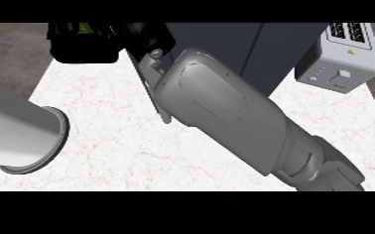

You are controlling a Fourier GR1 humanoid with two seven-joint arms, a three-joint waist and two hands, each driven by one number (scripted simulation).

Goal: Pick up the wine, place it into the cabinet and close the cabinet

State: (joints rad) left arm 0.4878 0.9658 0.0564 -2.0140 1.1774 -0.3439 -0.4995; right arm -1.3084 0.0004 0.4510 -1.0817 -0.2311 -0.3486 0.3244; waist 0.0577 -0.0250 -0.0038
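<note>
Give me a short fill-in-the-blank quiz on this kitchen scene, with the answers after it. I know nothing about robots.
1. As the view shows it, the toaster stands to the ___ of the dark cabinet.
2. The grey forearm comes in from the view's lower ___ corner.
3. The right hand, at that forearm's far end, is coloured ___.
4. The counter has a ___ top with faint veins.

Missing words: right; right; black; white.
</note>
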